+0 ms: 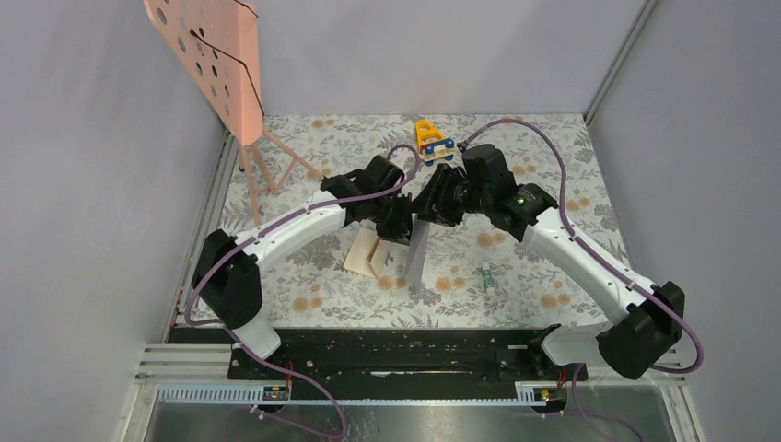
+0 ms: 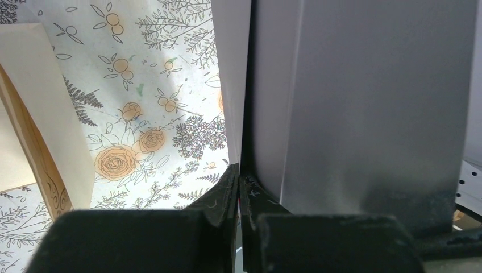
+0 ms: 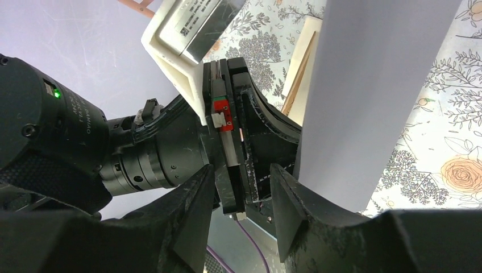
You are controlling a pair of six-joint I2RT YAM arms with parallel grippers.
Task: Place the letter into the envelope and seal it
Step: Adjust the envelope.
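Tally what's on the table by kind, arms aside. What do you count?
Envelopes: 1, the grey-lilac envelope, held upright in the left gripper
Sheets: 1, the tan folded sheet
Toys: 1, the yellow and blue toy
Stands: 1, the pink perforated stand
Unidentified: 1, a small green-and-white item
Total: 5

Seen from above, the left arm and right arm hide the envelope's upper part. A small green-and-white item is too tiny to identify. The left wrist view crops the tan sheet at its left edge.
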